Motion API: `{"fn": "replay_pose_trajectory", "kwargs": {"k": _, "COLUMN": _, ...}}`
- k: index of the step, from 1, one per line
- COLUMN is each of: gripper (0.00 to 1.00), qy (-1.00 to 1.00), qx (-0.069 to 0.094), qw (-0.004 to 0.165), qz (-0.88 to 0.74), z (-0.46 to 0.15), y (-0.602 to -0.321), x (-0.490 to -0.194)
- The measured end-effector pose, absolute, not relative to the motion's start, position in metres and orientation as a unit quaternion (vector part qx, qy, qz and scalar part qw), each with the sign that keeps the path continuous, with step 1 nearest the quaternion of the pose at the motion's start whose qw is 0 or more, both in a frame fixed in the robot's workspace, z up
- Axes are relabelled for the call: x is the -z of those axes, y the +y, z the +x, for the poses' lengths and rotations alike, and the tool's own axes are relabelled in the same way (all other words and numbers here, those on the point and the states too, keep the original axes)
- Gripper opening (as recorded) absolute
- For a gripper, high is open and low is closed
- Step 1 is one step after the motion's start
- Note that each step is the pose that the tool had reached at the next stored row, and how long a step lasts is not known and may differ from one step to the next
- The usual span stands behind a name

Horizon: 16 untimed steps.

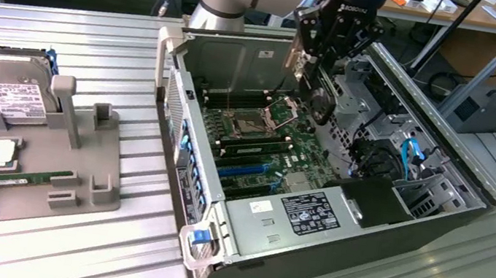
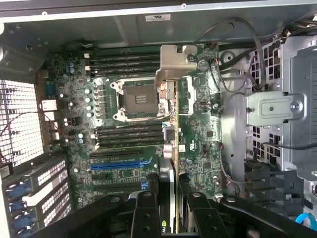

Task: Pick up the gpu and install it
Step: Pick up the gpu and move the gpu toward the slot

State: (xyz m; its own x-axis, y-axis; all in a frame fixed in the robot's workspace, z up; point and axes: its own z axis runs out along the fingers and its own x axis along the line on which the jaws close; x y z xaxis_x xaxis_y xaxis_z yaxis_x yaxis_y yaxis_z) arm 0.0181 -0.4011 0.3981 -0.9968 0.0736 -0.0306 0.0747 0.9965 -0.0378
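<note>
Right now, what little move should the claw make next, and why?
Probably carry the gpu across toward the blue slot, keeping it above the board. The claw grips the card in the air, and in the wrist view the card hangs beside the CPU socket, not over the slot, so lowering here would likely miss it.

The tool (image 1: 313, 59) is black, the gpu (image 1: 320, 104) dark with a silvery bracket. The motherboard (image 2: 198, 134) is green, dotted with black chips, with one bright blue slot (image 2: 116, 165). The case (image 1: 231, 55) is grey metal, the desk (image 1: 67, 31) ribbed silver, the hard drive (image 1: 10, 89) silver with a white label, its holder (image 1: 102, 161) plain grey
</note>
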Motion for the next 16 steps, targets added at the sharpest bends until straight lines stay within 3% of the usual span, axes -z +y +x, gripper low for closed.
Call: {"fn": "replay_pose_trajectory", "kwargs": {"k": 16, "gripper": 0.27, "qy": 0.999, "qx": 0.024, "qw": 0.015, "qz": 0.037, "z": 0.033, "y": -0.401, "x": -0.392}}
